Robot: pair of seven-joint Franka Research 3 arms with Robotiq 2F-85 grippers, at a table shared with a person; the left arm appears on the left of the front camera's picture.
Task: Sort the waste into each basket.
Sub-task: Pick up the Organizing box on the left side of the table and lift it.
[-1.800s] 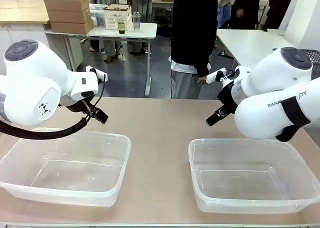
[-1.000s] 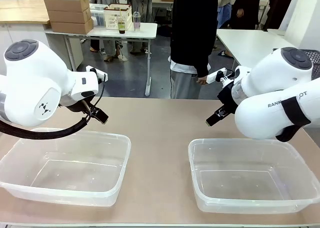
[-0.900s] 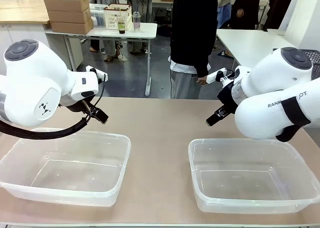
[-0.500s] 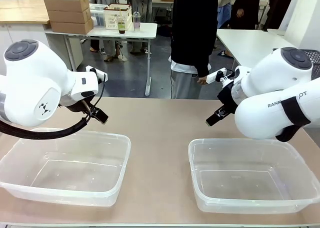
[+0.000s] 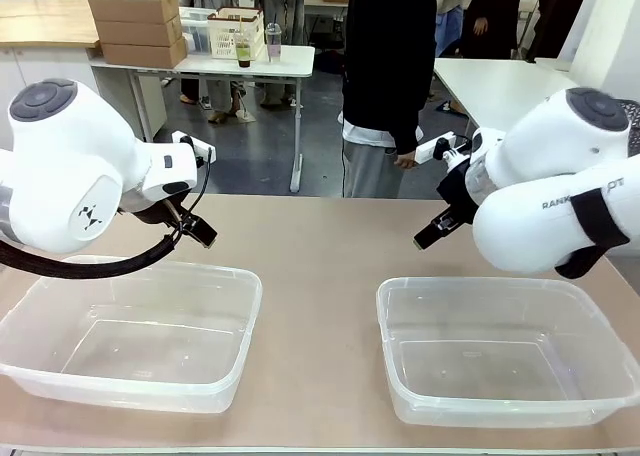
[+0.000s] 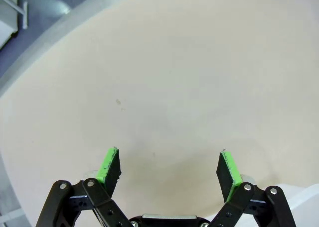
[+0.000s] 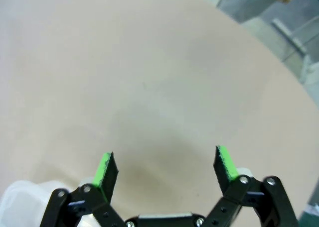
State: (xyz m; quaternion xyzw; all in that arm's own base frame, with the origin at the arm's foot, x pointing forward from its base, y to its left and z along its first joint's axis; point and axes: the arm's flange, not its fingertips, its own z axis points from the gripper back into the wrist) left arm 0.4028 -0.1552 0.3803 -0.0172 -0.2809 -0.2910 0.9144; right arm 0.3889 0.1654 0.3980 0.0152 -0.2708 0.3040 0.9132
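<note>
Left basket [image 5: 250, 288] beside left fingers [image 6: 110, 166], right basket [image 5: 385, 301] beside right fingers [image 7: 105, 171]

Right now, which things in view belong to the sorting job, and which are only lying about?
Job: left tub, right tub, left gripper, right gripper, both open.
Lying about, in the background: cardboard boxes, white basket, bottle.
</note>
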